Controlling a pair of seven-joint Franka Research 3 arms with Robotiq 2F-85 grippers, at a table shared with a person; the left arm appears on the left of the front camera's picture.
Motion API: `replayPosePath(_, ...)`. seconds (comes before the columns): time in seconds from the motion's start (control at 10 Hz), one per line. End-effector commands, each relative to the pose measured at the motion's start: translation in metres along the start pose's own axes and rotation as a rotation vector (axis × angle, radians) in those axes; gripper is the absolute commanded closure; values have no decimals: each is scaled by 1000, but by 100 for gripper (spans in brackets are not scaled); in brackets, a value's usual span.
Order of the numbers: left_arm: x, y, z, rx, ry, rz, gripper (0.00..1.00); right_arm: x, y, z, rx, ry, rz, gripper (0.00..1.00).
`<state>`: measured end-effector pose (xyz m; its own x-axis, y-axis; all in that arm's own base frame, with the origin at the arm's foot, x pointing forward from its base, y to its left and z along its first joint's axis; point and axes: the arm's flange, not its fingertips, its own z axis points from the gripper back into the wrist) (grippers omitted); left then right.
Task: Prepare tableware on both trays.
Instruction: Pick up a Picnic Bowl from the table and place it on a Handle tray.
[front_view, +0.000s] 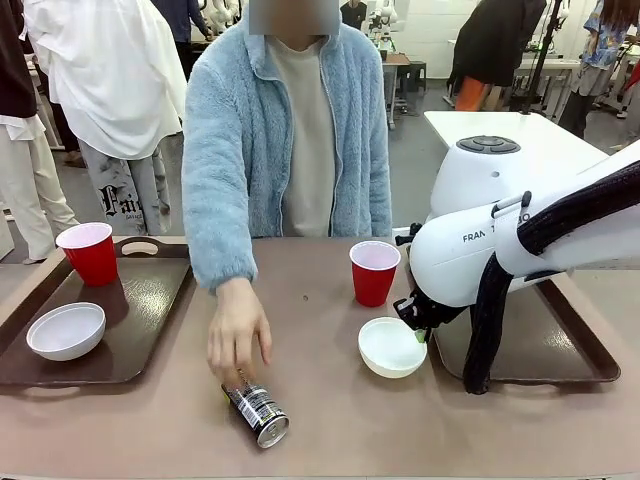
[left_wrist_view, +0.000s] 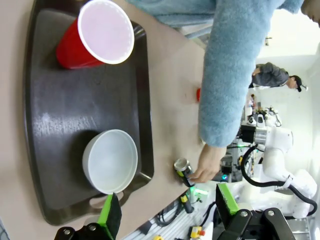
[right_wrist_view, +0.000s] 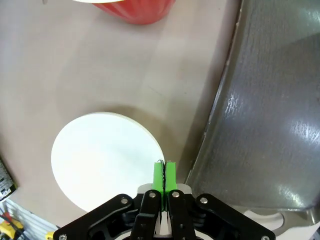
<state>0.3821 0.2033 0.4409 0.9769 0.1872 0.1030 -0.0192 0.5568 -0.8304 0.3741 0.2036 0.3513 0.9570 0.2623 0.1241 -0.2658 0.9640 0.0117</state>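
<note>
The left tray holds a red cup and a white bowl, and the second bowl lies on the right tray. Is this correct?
No. The second bowl sits on the table beside the right tray, as the front view shows.

Left tray (front_view: 150, 300): bowl (front_view: 65, 330), cup (front_view: 88, 252); between trays (front_view: 565, 345): second bowl (front_view: 391, 347), second cup (front_view: 374, 272), can (front_view: 257, 410)
</note>
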Motion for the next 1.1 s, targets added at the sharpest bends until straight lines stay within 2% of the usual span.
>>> replayPosePath(0.0, -1, -3, 1, -20, -14, 9, 0, -1, -2, -7, 38, -8, -39, 100)
replayPosePath(0.4, -1, -3, 1, -20, -14, 9, 0, -4, 8, 11, 74, -13, -16, 100)
replayPosePath(0.7, -1, -3, 1, -20, -14, 9, 0, -11, 28, 72, 66, -82, 27, 100)
replayPosePath(1.0, -1, -3, 1, -20, -14, 9, 0, -27, 33, 119, -42, -93, 44, 100)
